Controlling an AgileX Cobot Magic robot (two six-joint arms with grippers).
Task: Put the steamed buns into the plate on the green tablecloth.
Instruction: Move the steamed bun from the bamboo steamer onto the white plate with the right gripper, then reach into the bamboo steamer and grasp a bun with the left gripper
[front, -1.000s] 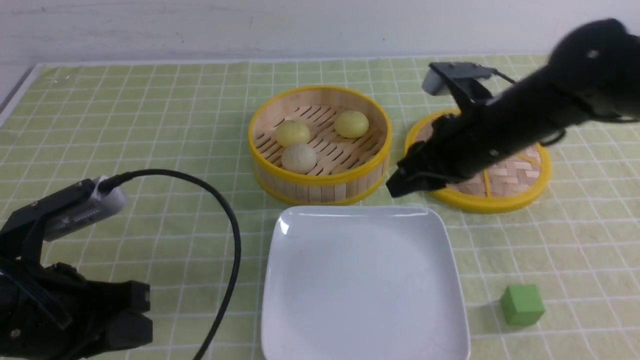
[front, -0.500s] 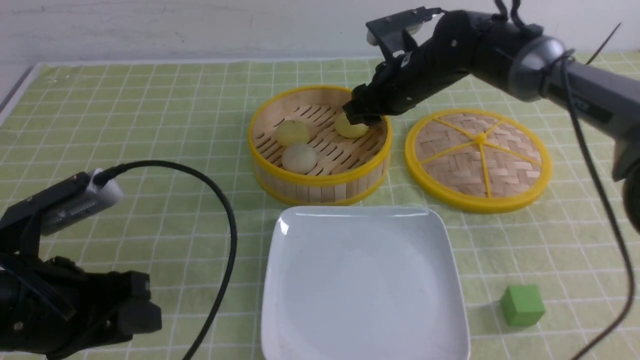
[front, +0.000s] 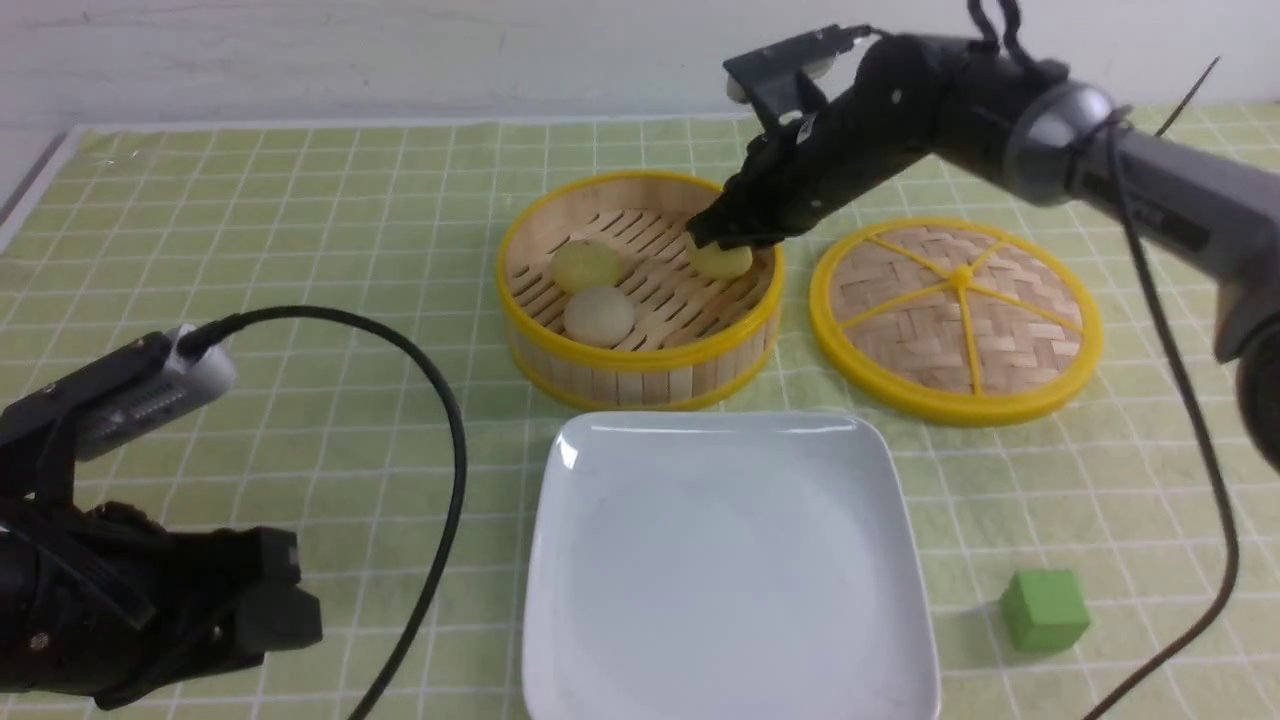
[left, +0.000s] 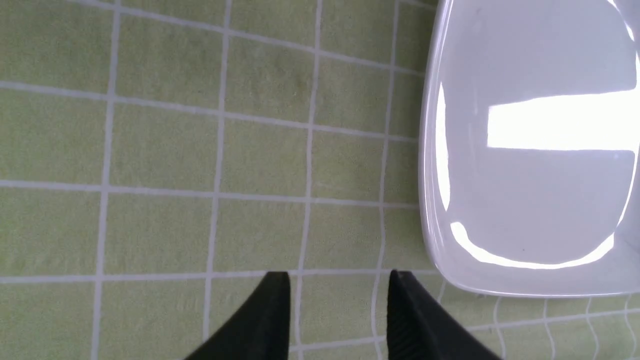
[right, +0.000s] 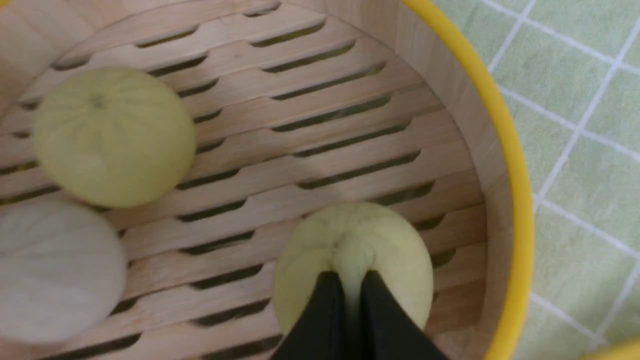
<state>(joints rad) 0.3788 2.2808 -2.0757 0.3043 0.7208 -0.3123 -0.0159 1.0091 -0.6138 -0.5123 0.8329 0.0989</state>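
Since half a second ago our right tool (front: 722, 238) has clamped onto the right-hand yellow bun (front: 730, 263), dragging it slightly rightward.
We hold only a pinch of its soft top, so we judge it could tear or slip out on the lift, or snag the basket (front: 640, 365) rim beside it. Our left tool (left: 340, 274), lower left, stands open and empty near the plate (front: 720, 560). We count three buns (front: 587, 265), all in the basket at upper middle; one bare plate on the green cloth (front: 300, 200); one lid (front: 955, 320); one cube (front: 1044, 610).
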